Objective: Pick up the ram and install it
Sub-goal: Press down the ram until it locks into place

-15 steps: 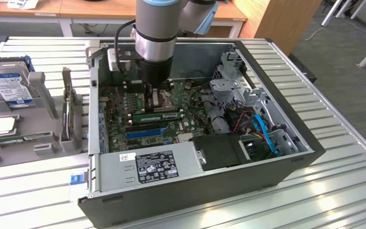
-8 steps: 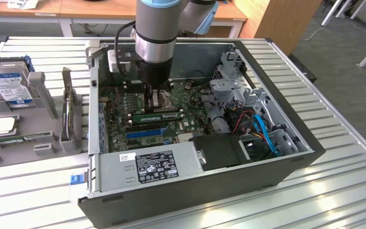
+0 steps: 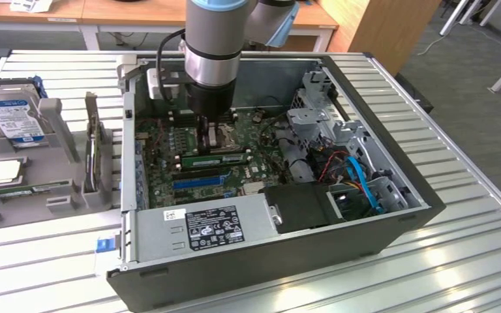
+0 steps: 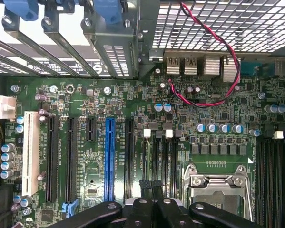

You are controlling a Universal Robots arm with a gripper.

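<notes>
Pincer (image 4: 151, 186) fingers pressed together, holding nothing, low over the motherboard (image 4: 132, 156). Ram (image 3: 213, 158) lies seated in a slot inside the case (image 3: 390, 228); its labels are unreadable.

Robot arm (image 3: 211, 59) over the open computer case (image 3: 268, 195), ram (image 3: 214, 158) seated on motherboard (image 3: 198, 163).

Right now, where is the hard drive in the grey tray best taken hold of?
Probably across the thin body of the hard drive at its free upper edge, coming from above: it stands on edge in the grey tray, whose walls hide its lower part.
</notes>
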